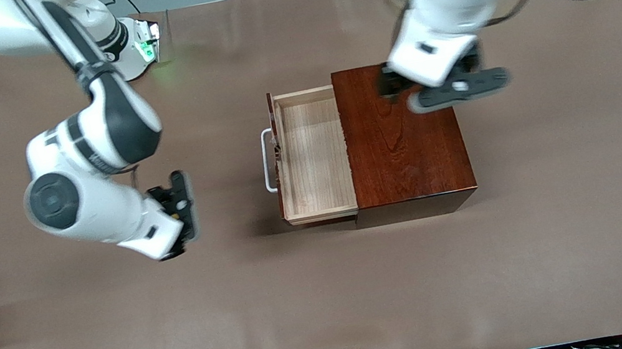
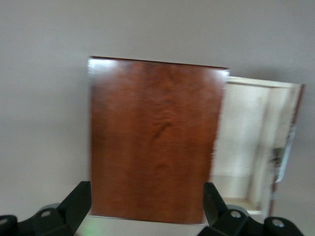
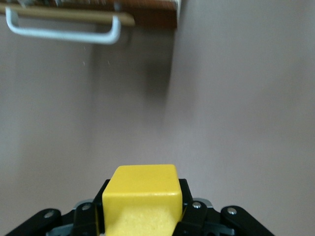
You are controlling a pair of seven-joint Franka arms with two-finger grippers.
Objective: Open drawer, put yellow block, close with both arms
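Jaws clamp yellow block (image 3: 142, 196) (bright, cube-like).

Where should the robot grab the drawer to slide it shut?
Best bet is the white loop handle on the drawer front. It sticks out toward the right arm's end of the table, leaving a gap to hook. The right claw is on that side but shut on the yellow block. The left claw hangs open over the wooden box.
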